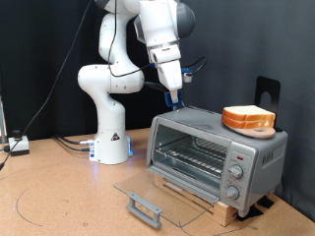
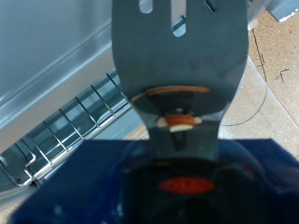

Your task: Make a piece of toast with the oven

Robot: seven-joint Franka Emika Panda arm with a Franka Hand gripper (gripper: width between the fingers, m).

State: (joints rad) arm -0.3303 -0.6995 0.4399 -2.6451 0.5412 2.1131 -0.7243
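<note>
Jaws around spatula (image 2: 182,56) above oven (image 1: 197,133)

Exterior view faces oven (image 1: 215,152) front, wrist view above, close

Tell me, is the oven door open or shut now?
Open. The oven has its glass door folded down flat, handle toward the camera, and the wire rack inside is exposed.
</note>
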